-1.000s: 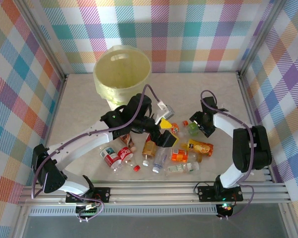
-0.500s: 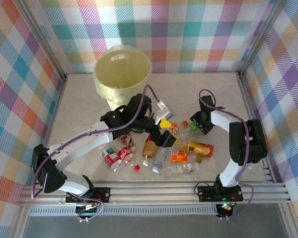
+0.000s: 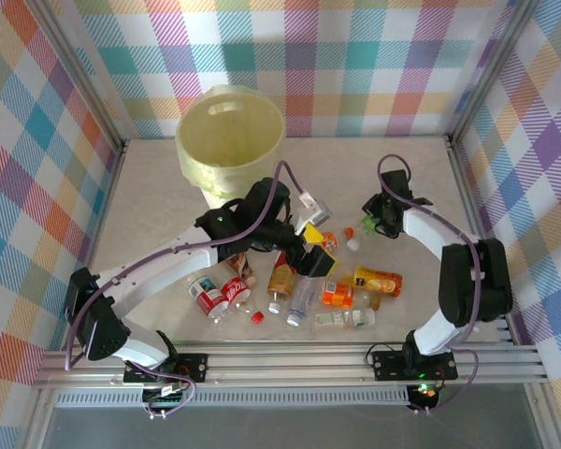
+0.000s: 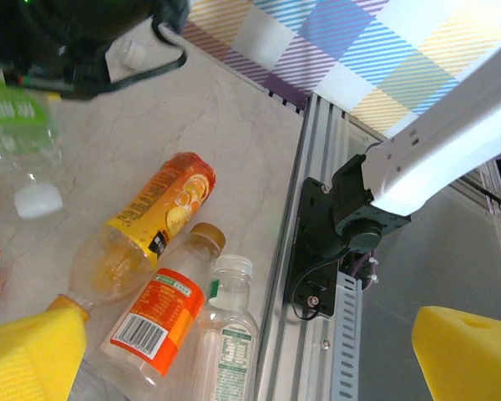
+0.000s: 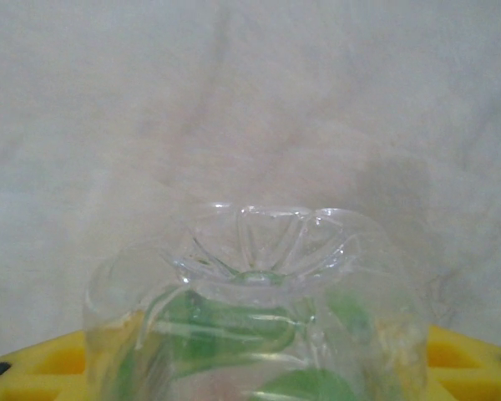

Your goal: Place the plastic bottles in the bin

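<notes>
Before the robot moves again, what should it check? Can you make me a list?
1. Green-label bottle sits between the right gripper pads: ok.
2. Grip tight enough to lift it: cannot tell.
3. Left gripper open, holding nothing: ok.
4. Bin upright, mouth open: ok.
5. Way to the bin free of the left arm: cannot tell; that arm reaches close beside the bin.

White script on a red-labelled bottle, seen from above, may be Coca-Cola's. In the left wrist view an orange-labelled bottle carries a barcode with unreadable digits, and a green-labelled bottle shows blurred white characters.
</notes>
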`<state>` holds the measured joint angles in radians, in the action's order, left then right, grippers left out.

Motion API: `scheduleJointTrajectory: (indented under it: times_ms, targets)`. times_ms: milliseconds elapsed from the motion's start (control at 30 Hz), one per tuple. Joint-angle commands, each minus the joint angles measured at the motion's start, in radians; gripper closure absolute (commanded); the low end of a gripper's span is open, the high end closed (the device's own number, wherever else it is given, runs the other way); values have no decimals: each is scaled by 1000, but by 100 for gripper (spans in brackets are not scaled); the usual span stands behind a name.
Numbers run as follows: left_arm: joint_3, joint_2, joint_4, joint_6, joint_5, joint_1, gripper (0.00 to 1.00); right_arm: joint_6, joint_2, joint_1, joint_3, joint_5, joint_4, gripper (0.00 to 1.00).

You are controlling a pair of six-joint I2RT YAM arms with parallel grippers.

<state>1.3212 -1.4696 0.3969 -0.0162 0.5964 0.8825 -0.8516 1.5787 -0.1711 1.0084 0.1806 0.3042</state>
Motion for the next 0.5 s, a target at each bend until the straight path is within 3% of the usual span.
scheduleJointTrajectory:
  times_ms: [0, 233, 467]
  targets:
    - [42, -21, 2, -65, -19, 13, 0, 85, -91, 0, 42, 20, -54, 43]
    - [39, -50, -54, -165, -36, 13, 0, 157, -223, -51, 74, -37, -56, 44]
    - [22, -61, -96, -202, -48, -2, 0, 188, -332, -173, 114, -70, -14, 44]
